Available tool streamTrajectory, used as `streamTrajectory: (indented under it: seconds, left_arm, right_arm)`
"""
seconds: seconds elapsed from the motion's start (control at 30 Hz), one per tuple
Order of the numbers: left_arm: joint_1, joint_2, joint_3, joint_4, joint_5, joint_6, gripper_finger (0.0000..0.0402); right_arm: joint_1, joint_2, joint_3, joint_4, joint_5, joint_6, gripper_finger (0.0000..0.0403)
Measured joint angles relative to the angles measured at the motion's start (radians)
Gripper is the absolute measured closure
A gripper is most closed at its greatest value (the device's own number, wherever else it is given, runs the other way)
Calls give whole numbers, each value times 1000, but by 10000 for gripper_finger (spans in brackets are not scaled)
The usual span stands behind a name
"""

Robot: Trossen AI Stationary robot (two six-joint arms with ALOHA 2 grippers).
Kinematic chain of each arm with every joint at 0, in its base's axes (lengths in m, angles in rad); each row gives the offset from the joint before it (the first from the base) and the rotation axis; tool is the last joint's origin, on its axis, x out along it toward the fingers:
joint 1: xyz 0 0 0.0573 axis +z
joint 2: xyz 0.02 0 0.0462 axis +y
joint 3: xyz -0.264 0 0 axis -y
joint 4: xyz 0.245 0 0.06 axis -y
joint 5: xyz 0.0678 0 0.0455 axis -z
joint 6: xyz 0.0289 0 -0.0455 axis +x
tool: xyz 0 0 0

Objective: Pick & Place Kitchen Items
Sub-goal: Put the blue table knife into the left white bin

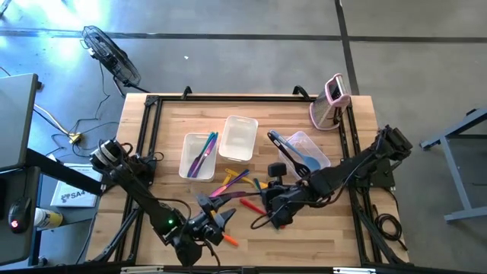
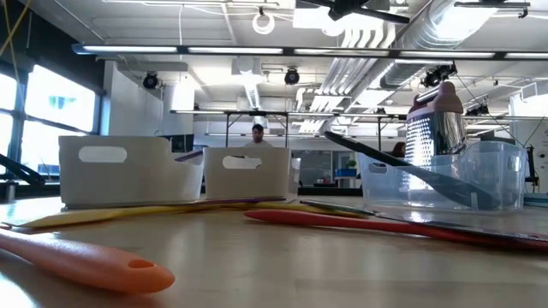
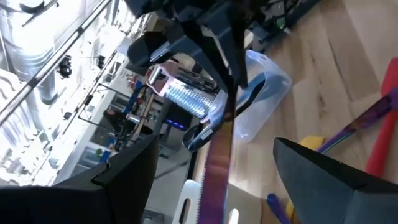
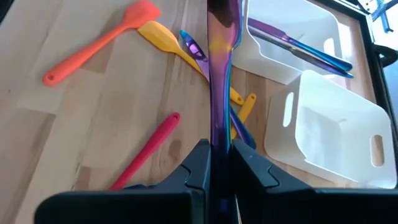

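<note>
Over a pale wooden tabletop [image 1: 335, 221], the right hand [image 4: 219, 163] is pinching the handle of a slim, iridescent purple utensil [image 4: 221, 74], its two dark fingers [image 4: 193, 168] pressed against the shaft and holding it clear of the wood. The left hand [image 1: 217, 221] is hovering near the front edge with its fingers spread wide and the purple utensil between them.

Loose utensils are lying below the held one: an orange silicone spatula [image 4: 99, 40], a yellow spatula [image 4: 165, 38], a red-handled utensil [image 4: 146, 152] and a blue-and-purple spoon [image 4: 194, 46]. Two white plastic tubs [image 4: 323, 137] are sitting side by side; the left one is carrying long blue and purple utensils [image 4: 305, 50], while the right one is empty. A clear plastic tub [image 1: 308, 148] towards the right is carrying a black slotted utensil [image 1: 293, 156] and a light blue piece. An upright pink-and-white grater [image 1: 331, 99] is standing at the back right corner.
</note>
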Motion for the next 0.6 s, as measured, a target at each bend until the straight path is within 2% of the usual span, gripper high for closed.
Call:
streamTrajectory:
  seconds: [0.4,0.6]
  left_arm:
    - [15,6,0,-6,-94,181,91]
    - [27,6,0,-6,-99,237,91]
  right_arm:
    - [-13,-9,0,55,-125,18,371]
    - [-23,-17,0,89,-185,29,371]
